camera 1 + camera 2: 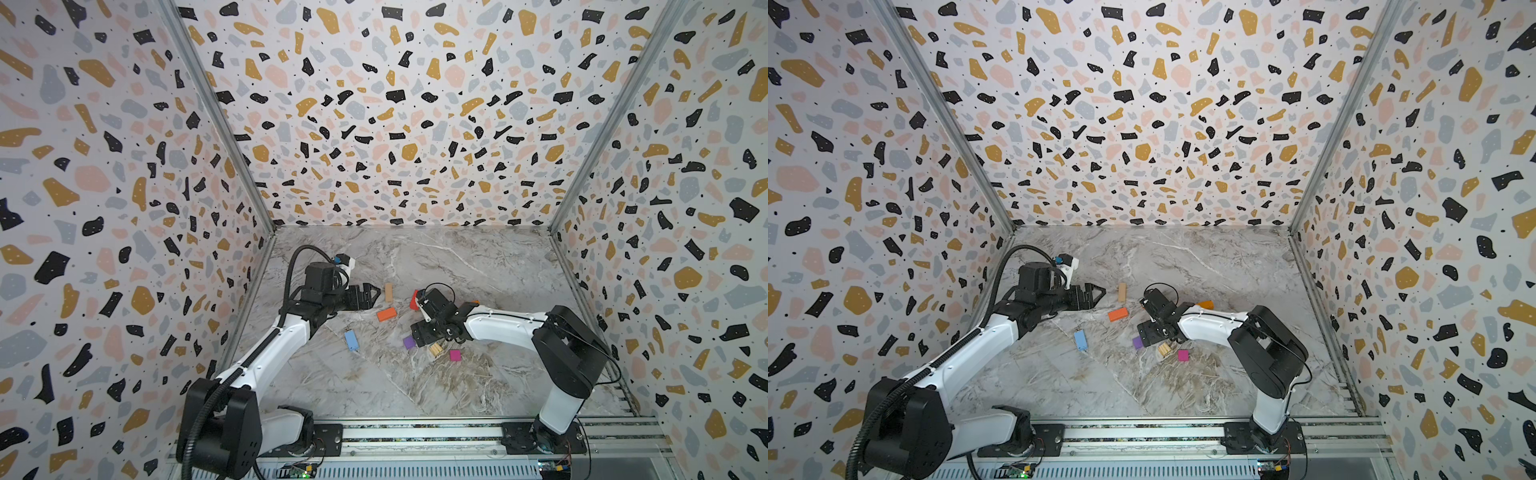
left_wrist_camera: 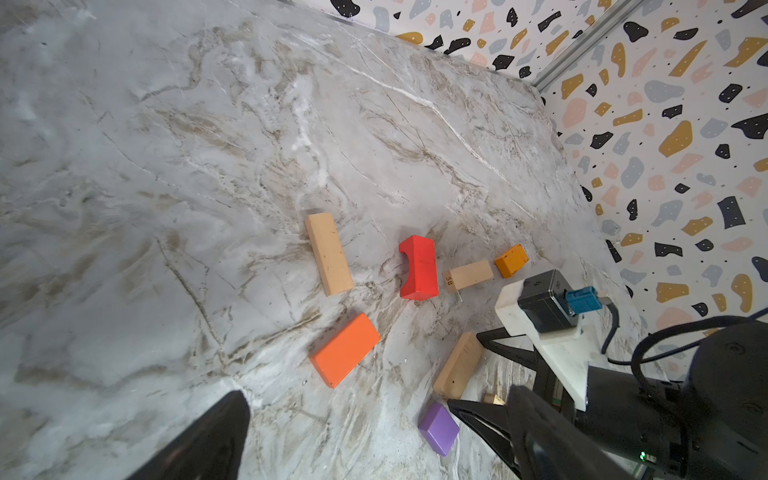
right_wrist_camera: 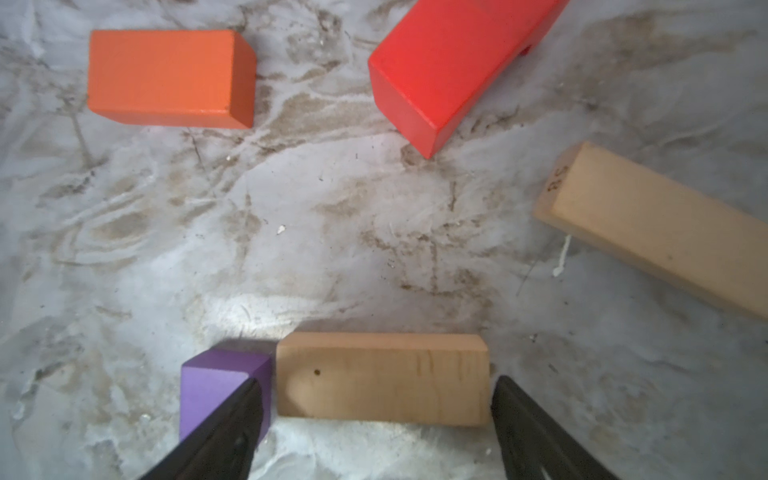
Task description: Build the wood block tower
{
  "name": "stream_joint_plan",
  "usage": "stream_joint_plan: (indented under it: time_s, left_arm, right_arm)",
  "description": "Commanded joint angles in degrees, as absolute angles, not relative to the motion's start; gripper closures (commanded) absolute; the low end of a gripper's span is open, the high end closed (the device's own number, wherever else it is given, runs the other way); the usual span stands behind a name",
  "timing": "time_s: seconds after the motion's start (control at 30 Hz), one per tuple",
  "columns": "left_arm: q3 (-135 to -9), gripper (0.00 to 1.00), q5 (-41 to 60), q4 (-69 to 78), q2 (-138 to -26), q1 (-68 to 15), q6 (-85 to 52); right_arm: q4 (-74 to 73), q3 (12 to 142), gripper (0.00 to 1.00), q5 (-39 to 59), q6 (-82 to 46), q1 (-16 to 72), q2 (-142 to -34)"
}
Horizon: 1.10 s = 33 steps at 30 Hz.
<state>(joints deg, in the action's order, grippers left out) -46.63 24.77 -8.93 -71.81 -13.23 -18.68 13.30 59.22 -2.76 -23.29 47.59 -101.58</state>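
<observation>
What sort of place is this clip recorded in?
Probably a lab data-collection booth, not a home: terrazzo-print walls box in a marble-look tabletop, two arms sit on a rail, and loose blocks lie scattered.

One tan oblong block (image 2: 471, 274) has "58" printed on its end face.

Bright, even light, soft shadows, glare on the marble table (image 3: 249, 316); the right hand (image 3: 378, 382) blurs close up.
</observation>
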Motion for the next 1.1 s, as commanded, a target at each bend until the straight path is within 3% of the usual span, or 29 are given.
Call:
stream_joint_plan:
  time_s: [0.0, 0.47, 1.07]
  left_arm:
    - [-46.01, 0.03, 24.79, -7.79, -71.54, -13.38, -18.28]
    - [-46.06, 0.03, 24.70, -7.82, -71.47, -13.45, -18.19]
    - [-46.05, 0.03, 24.61, -7.78, -71.54, -13.44, -18.12]
  right_arm:
    - [14.24, 61.07, 0.12, -4.73, -24.07, 47.92, -101.95]
    - [14.85, 62.40, 0.15, -6.73, -23.02, 48.87, -104.36]
    - [16.59, 60.52, 0.47, -9.93, -32.28, 45.88, -98.40]
